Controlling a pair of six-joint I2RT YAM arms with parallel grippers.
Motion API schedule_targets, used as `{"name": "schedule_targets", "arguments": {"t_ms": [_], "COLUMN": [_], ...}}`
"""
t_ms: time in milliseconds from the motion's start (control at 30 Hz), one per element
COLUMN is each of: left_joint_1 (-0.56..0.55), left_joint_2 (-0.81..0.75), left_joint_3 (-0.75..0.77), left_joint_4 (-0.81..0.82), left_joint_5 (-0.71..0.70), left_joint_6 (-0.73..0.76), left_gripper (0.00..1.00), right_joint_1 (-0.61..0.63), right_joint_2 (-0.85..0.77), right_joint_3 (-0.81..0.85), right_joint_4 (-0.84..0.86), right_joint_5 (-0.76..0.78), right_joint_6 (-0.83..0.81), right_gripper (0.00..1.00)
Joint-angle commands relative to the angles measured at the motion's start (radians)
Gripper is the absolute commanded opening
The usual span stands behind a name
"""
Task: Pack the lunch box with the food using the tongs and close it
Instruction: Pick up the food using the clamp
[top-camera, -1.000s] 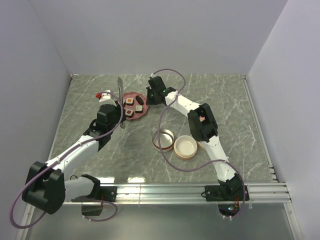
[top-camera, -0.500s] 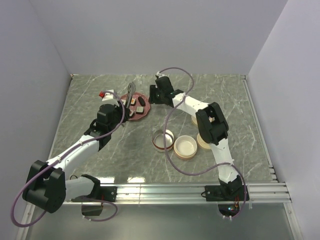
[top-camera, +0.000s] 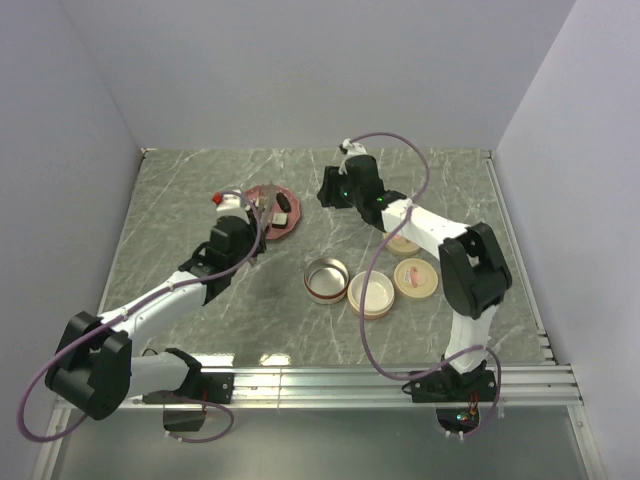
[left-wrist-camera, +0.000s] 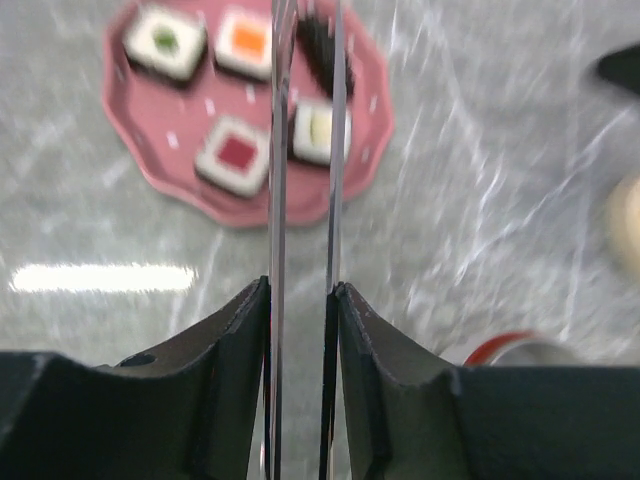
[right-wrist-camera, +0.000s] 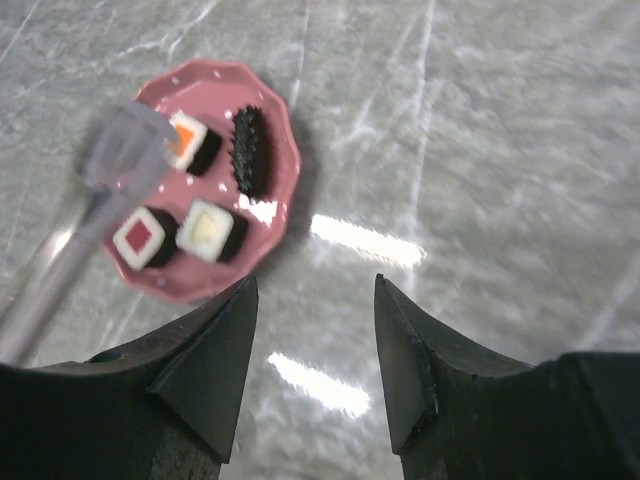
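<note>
My left gripper (left-wrist-camera: 300, 290) pinches the tongs (left-wrist-camera: 277, 150); my right gripper (right-wrist-camera: 315, 290) hangs spread, empty. The food (left-wrist-camera: 236, 156) sits on the plate (left-wrist-camera: 165, 175), at eleven o'clock from the open lunch box (top-camera: 322, 291). Packing and closing remain.

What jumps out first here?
The left gripper clamps the silver tongs, their arms reaching over the pink plate of sushi blocks on the table's far side, left of centre. The right gripper hangs open and empty just right of that plate; round lunch box tiers sit mid-table.
</note>
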Motion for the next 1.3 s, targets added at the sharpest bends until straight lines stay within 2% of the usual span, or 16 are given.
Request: {"name": "schedule_targets", "arguments": {"t_ms": [0,167,367,800,1267], "left_joint_1": [-0.089,-0.156,-0.198,-0.209,-0.209], "left_joint_2": [0.048,0.011,-0.061,0.046,0.005], "left_joint_3": [0.037,0.005,-0.011,0.019,-0.009], "left_joint_4": [-0.073,-0.121,-0.123,-0.112,-0.046], "left_joint_5": [-0.155,-0.268,-0.298,-0.252,-0.176], "left_joint_6": [-0.026,-0.08,-0.078,-0.063,-0.025], "left_gripper": [0.39,0.39,0.41,0.46,0.46], "right_joint_1": [-0.031,-0.062,-0.089,-0.089,-0.089], "right_joint_2": [-0.138,-0.292,-0.401,-0.483,-0.518], "right_joint_3": [-0.106,-0.272,-0.379,-0.471,-0.507], "right_joint_4": [0.1,0.14,0.163,0.175,0.177], "right_joint_5": [0.02,0.037,0.04,0.037,0.041], "right_joint_6": [-0.023,-0.034,-0.037,-0.026,-0.019], "right_gripper": [0.58,0.58,0.59,0.59,0.59]}}
